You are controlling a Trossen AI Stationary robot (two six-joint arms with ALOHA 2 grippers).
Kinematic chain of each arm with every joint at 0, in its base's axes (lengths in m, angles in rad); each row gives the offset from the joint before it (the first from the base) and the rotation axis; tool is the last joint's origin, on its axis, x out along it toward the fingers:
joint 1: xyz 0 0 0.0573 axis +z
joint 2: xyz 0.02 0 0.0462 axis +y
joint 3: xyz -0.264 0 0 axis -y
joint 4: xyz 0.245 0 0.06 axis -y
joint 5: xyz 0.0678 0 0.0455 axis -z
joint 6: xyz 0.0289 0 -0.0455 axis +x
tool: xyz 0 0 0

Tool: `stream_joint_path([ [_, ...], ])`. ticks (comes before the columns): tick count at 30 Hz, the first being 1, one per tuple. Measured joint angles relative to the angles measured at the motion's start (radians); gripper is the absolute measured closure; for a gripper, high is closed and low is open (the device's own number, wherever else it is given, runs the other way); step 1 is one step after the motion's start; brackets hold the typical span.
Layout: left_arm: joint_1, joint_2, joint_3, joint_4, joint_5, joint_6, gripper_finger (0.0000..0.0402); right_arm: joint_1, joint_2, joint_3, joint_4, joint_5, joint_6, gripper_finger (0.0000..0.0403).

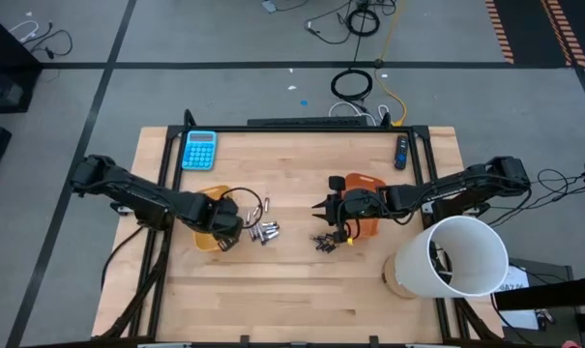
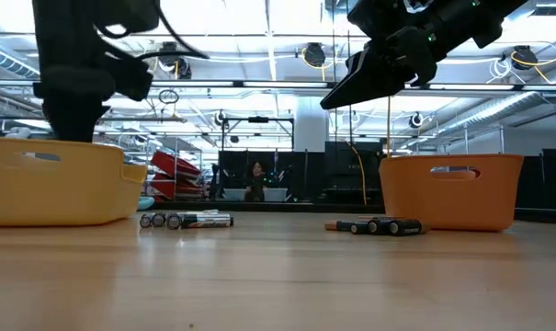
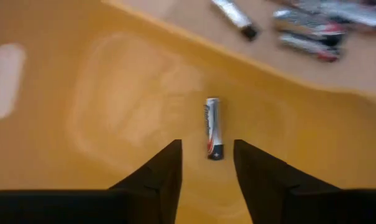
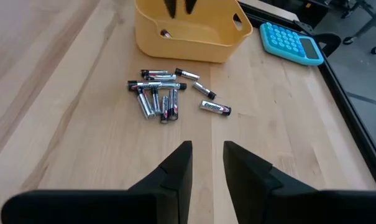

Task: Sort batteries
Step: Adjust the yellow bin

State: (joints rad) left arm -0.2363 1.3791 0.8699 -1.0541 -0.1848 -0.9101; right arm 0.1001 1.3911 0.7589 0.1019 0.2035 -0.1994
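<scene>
My left gripper [image 3: 206,163] is open inside the yellow tray [image 1: 211,205]. One silvery battery [image 3: 212,127] lies flat on the tray floor just ahead of the fingertips, with a gap on either side. More silvery batteries [image 1: 263,230] lie in a loose pile on the table right of that tray. My right gripper [image 4: 207,155] is open and raised above the table [image 2: 351,87], left of the orange tray [image 1: 369,184]. Small dark batteries [image 1: 323,242] lie on the table below it.
A blue calculator [image 1: 199,150] lies near the far left edge and a dark remote-like stick [image 1: 401,150] near the far right. A large white cylinder [image 1: 456,256] stands at the near right corner. Bare wood stretches along the table's near side.
</scene>
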Motion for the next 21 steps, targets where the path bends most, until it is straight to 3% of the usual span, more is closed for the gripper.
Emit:
stream_joint_path([
  [10,0.052,-0.002,0.142,-0.29,-0.103,0.065,0.022,0.0,0.0,0.0,-0.001,0.0,-0.003,0.0319],
  [16,0.094,0.003,0.091,-0.236,0.136,0.173,0.0228,0.0,0.0,0.0,-0.001,0.0,-0.003,0.0319],
  [21,0.15,0.005,0.02,-0.134,0.052,0.231,0.0253,0.003,0.0,0.0,-0.001,-0.022,-0.003,0.0319],
])
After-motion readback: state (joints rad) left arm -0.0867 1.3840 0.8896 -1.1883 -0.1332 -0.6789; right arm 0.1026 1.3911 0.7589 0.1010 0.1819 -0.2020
